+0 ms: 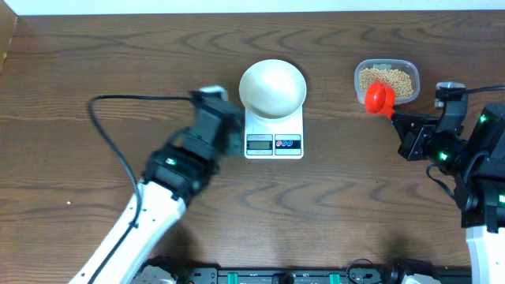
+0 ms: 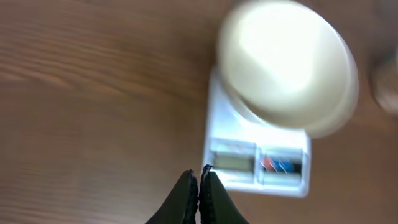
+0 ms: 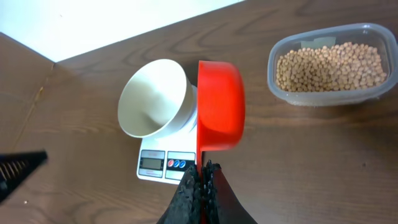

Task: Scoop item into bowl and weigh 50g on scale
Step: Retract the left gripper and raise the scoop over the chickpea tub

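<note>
The white bowl stands on the white scale at the table's centre, and its inside looks bare. Beige beans fill a clear tub at the right. My right gripper is shut on the handle of a red scoop, whose cup hangs over the tub's near left corner. In the right wrist view the scoop stands on edge above the gripper, its inside hidden. My left gripper is shut and holds nothing, its tips just left of the scale's display.
A black cable loops over the table at the left, behind my left arm. The table's far edge meets a white surface. Dark equipment lines the near edge. The left wrist view is blurred.
</note>
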Controlling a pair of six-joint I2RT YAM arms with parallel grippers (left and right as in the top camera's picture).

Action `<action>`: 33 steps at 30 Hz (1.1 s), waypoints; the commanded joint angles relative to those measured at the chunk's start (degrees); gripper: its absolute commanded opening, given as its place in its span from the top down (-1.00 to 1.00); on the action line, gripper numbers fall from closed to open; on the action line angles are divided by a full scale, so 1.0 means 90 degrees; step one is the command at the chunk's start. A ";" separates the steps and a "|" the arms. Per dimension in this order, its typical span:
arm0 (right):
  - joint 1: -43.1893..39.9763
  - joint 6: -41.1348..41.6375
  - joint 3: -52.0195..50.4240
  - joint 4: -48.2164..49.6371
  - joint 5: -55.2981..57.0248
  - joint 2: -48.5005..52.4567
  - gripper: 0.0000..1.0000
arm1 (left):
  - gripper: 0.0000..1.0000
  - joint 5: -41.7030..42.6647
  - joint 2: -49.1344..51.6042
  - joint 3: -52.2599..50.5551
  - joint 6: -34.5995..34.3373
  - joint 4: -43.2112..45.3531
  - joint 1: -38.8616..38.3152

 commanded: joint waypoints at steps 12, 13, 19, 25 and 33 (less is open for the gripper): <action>-0.0036 0.0092 0.0114 0.1615 0.0678 0.1020 0.98 | 0.85 -0.0044 0.0962 0.0007 0.0908 0.1632 0.2616; -0.0036 0.0306 0.0114 0.1783 0.0770 0.1073 0.98 | 0.85 -0.0044 0.1069 0.0007 0.0918 0.1722 0.2645; -0.0039 0.1321 0.0114 0.2419 0.1086 0.1146 0.97 | 0.85 -0.0022 0.1481 0.0007 0.1105 0.2200 0.2647; -0.0036 0.1860 0.0114 0.2516 0.1355 0.1146 0.97 | 0.85 -0.0019 0.1479 0.0007 0.1173 0.2079 0.2647; -0.0036 0.2076 0.0114 0.2540 0.1382 0.1146 0.97 | 0.85 0.0058 0.1467 0.0007 0.1435 0.1829 0.2647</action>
